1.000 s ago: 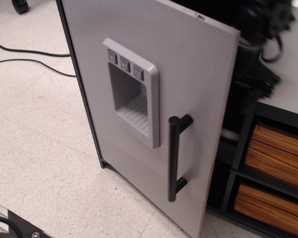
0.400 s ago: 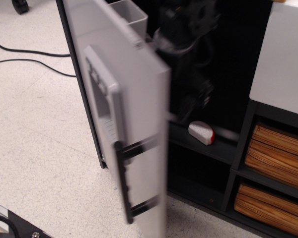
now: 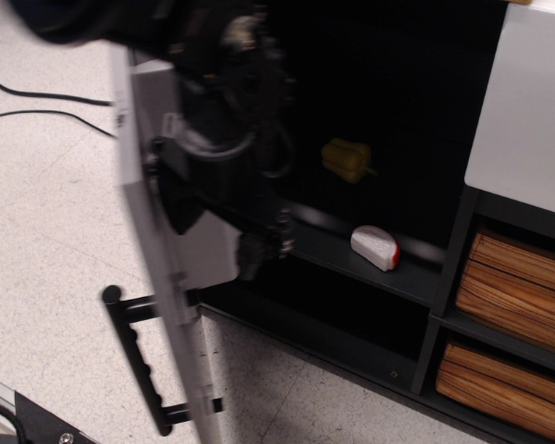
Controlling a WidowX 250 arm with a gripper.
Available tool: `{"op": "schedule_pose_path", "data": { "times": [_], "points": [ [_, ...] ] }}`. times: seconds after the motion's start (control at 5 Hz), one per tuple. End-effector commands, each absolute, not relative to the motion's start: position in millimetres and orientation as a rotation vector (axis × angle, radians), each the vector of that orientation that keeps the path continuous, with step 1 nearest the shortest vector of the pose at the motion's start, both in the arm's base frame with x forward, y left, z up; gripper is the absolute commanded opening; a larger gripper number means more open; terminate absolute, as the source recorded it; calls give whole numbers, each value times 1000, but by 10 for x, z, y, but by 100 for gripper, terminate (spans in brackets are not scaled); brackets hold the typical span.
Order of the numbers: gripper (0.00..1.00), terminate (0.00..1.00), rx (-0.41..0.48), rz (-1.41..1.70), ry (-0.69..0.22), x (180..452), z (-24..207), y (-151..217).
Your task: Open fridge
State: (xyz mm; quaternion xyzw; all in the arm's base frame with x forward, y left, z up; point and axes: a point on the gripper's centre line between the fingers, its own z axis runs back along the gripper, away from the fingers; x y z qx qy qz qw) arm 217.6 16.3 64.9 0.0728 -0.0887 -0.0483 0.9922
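Fridge (image 3: 166, 305) interior holding yellow item (image 3: 347, 159) and white-red item (image 3: 376, 248) on shelf (image 3: 351, 264), door swung wider than 0.4 s ago, yellow item newly exposed, blurred gripper (image 3: 227, 139) state indeterminate.

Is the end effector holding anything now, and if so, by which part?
It cannot be told. The end effector is a dark blur inside the open fridge, just behind the door; no grasp is visible. The handle is free.

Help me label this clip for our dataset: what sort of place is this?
Most likely a robot lab with a toy kitchen set. A small fridge stands open on a speckled tile floor with loose cables; inside sit a toy yellow pepper and a white-and-red toy food piece, beside wooden-slat drawers.
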Motion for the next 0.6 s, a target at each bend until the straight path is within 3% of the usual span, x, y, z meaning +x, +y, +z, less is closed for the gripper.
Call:
{"op": "schedule_pose_path", "data": {
  "times": [0.0, 0.2, 0.4],
  "points": [
    [100, 0, 177, -118, -145, 2024, 730, 428],
    [100, 0, 177, -118, -145, 2024, 730, 428],
    [100, 100, 177, -118, -145, 2024, 730, 428]
  ]
}}
